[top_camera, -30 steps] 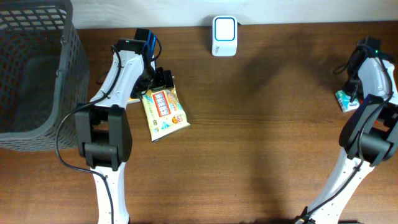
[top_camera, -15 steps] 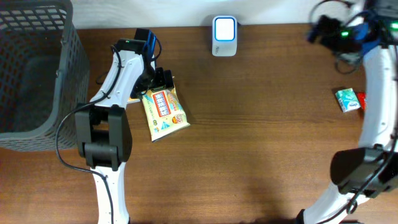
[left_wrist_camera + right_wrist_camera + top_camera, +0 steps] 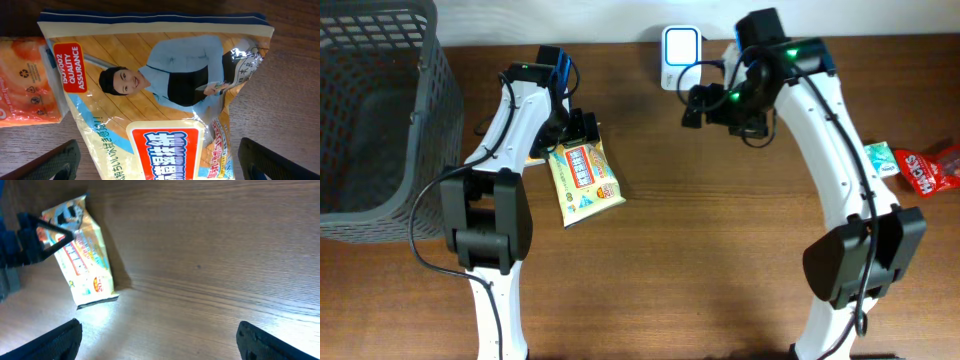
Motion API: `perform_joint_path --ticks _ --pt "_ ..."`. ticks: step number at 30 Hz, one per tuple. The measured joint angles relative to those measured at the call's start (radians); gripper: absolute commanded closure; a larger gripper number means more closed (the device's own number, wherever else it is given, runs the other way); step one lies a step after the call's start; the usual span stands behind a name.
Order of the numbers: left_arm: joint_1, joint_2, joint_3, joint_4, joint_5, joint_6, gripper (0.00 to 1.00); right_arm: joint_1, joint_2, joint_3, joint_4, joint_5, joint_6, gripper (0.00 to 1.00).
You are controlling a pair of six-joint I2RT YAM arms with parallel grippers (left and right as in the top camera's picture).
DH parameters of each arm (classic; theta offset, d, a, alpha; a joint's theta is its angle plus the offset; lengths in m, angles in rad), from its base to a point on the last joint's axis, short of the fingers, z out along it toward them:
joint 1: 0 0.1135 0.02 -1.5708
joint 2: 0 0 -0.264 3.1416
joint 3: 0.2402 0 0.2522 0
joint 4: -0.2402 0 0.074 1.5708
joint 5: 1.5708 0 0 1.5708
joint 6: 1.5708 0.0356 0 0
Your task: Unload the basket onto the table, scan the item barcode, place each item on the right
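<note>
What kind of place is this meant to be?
Probably a mock shop checkout on a wooden table: a white barcode scanner at the back edge, a grey mesh basket at left, and a yellow pack of floor wipes.

A dark brown wooden table (image 3: 720, 260) fills nearly the whole overhead view. Its top is a smooth veneer with fine grain running along its length, streaked lighter and darker. Along the far edge a narrow strip of plain white wall (image 3: 570, 18) shows, meeting the tabletop in a straight line. A grey plastic mesh basket (image 3: 436, 120) stands at the far left corner. The light comes from above and is even, throwing soft, blurred shadows onto the wood at the centre and near edge. In the right wrist view a pale band of glare (image 3: 200, 307) lies across the grain.
</note>
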Motion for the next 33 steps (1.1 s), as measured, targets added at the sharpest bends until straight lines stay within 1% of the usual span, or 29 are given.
perform_joint_path --ticks 2,4,6,9,13,17,19,21,22,23,25,27,28,29,30,32,33 --pt "0.000 0.000 0.000 -0.043 0.006 0.000 0.01 0.017 0.000 0.000 0.001 0.001 -0.002 0.01" --pt "0.000 0.000 -0.001 -0.092 0.045 0.000 0.01 0.031 0.000 0.000 0.000 0.001 -0.003 0.01" --pt "-0.004 0.000 -0.003 -0.100 0.071 0.000 0.01 0.036 0.000 0.000 0.000 0.001 -0.003 0.01" --pt "-0.024 0.000 -0.035 -0.106 0.037 -0.003 0.01 0.036 0.000 0.000 0.001 0.002 -0.003 0.02" --pt "-0.048 0.000 -0.093 -0.077 0.005 -0.004 0.01 0.036 0.000 0.000 0.002 0.004 -0.003 0.01" --pt "-0.047 0.000 -0.167 -0.007 -0.003 -0.003 0.01 0.036 0.000 0.000 0.003 0.005 -0.004 0.01" --pt "-0.034 -0.003 -0.183 0.018 0.033 0.033 0.01 0.036 0.000 0.000 0.004 0.019 -0.003 0.01" --pt "-0.019 -0.003 -0.189 0.029 0.089 0.096 0.01 0.036 0.000 0.000 0.004 0.041 -0.004 0.01" --pt "-0.008 -0.003 -0.190 0.028 0.141 0.146 0.00 0.036 0.000 0.000 0.006 0.055 -0.004 0.01" --pt "0.002 -0.005 -0.190 0.027 0.193 0.194 0.04 0.036 0.000 0.000 0.006 0.065 -0.003 0.01" --pt "0.014 -0.005 -0.190 0.032 0.309 0.276 0.24 0.036 0.000 0.000 0.006 0.081 -0.004 0.02" --pt "0.008 -0.005 -0.198 0.038 0.371 0.313 0.42 0.036 0.000 -0.001 0.007 0.090 -0.004 0.01" --pt "-0.002 -0.005 -0.201 0.037 0.395 0.336 0.50 0.036 0.000 -0.001 0.006 0.092 -0.004 0.01" --pt "-0.014 -0.005 -0.204 0.037 0.411 0.348 0.56 0.036 0.000 -0.001 0.007 0.094 -0.004 0.02" --pt "-0.033 -0.005 -0.205 0.037 0.423 0.368 0.71 0.036 0.000 -0.002 0.006 0.096 -0.004 0.01" --pt "-0.071 -0.005 -0.205 0.031 0.443 0.381 0.96 0.036 0.000 -0.002 0.001 0.107 -0.003 0.01" --pt "-0.085 -0.005 -0.202 0.016 0.449 0.385 1.00 0.036 0.000 -0.002 -0.006 0.113 -0.003 0.01"
